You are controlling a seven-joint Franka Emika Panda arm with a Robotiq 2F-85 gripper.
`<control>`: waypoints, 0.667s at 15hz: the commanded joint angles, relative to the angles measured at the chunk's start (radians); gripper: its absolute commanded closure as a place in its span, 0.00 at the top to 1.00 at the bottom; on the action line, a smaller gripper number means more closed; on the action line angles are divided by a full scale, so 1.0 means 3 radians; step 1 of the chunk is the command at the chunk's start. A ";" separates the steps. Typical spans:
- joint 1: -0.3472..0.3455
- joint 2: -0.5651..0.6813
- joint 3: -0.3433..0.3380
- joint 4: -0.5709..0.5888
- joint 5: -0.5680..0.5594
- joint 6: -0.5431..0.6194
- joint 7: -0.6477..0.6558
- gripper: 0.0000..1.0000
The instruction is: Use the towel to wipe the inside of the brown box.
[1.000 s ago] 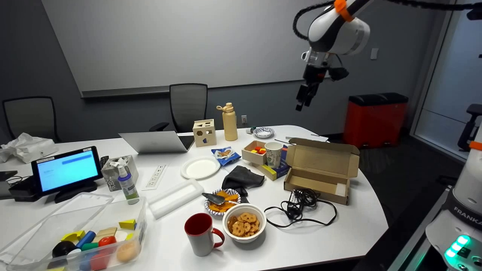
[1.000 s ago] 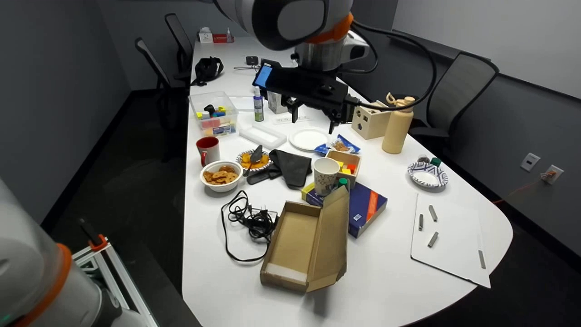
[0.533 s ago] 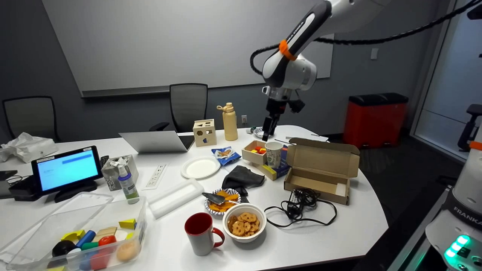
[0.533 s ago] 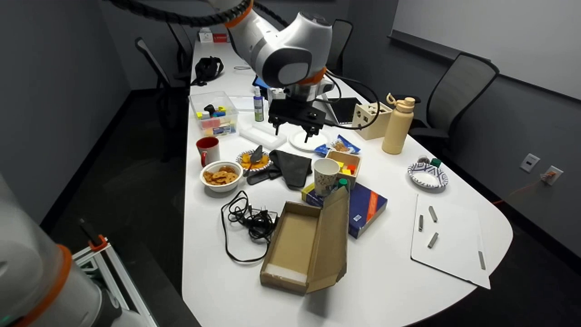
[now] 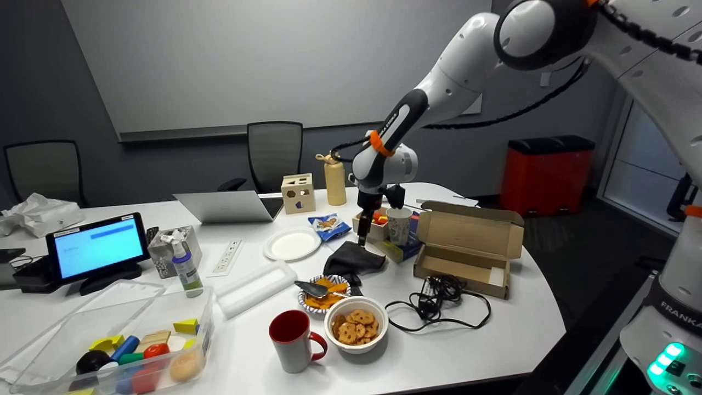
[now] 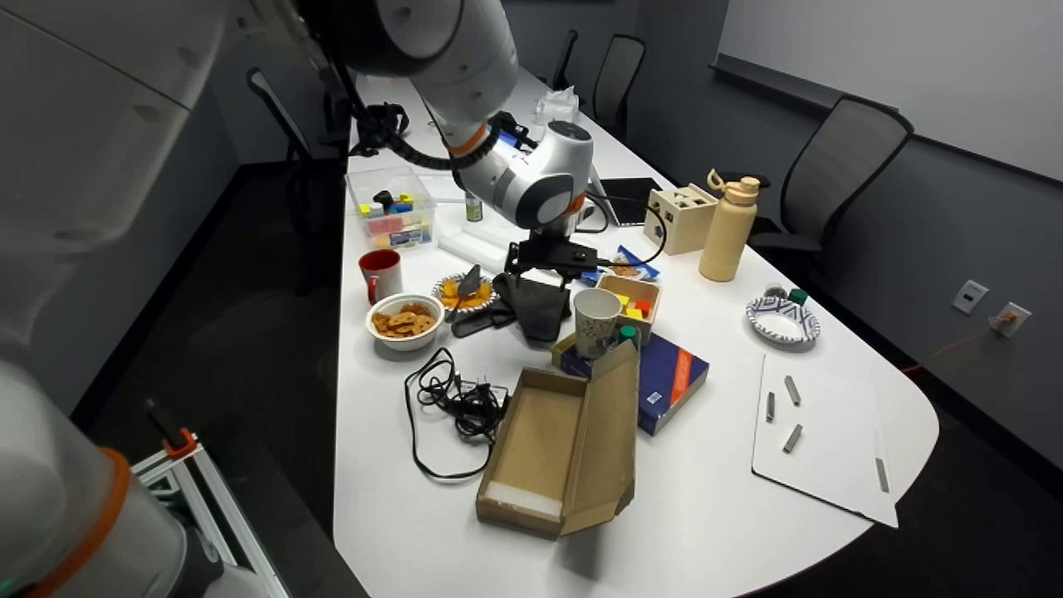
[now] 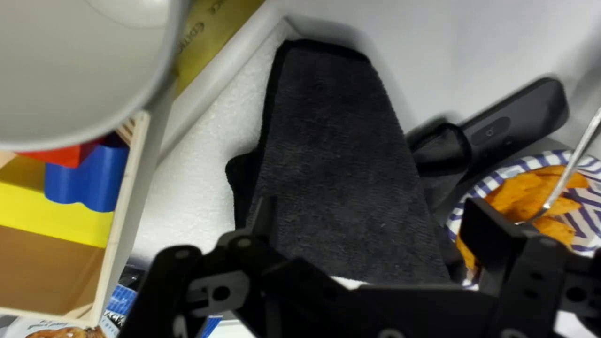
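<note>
The towel is dark grey and lies folded on the table; it shows in both exterior views (image 5: 354, 260) (image 6: 541, 311) and fills the middle of the wrist view (image 7: 338, 141). The brown box (image 6: 536, 432) is an open cardboard box with its lid raised, nearer the robot base; it also shows in an exterior view (image 5: 471, 236) and is out of the wrist view. My gripper (image 7: 368, 216) is open and empty, its fingers apart over the towel's two sides. In both exterior views the gripper (image 5: 362, 239) (image 6: 538, 284) is low at the towel; contact cannot be told.
A paper cup (image 6: 596, 320) and a wooden box of blocks (image 7: 131, 188) stand close beside the towel. A patterned bowl of orange chips with a spoon (image 5: 324, 293) and a black remote (image 7: 512, 119) lie on its other side. Black cables (image 6: 465, 407) lie beside the brown box.
The arm has reached forward and down from high above the table to low at the towel. The gripper stays open. The towel, box and other objects have not moved.
</note>
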 commanded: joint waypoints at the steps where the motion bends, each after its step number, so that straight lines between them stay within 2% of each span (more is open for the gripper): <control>1: -0.0067 0.0658 0.0115 0.0755 -0.0336 -0.0007 0.0121 1.00; 4: -0.0040 0.0946 0.0133 0.1070 -0.0519 -0.0015 0.0150 1.00; 5: -0.0034 0.1030 0.0141 0.1157 -0.0570 -0.0014 0.0157 0.75; 6: -0.0023 0.1085 0.0144 0.1217 -0.0613 -0.0019 0.0182 0.73; 7: -0.0026 0.1152 0.0154 0.1280 -0.0645 -0.0021 0.0187 0.66; 10: 0.0001 0.1253 0.0149 0.1412 -0.0752 -0.0035 0.0259 0.42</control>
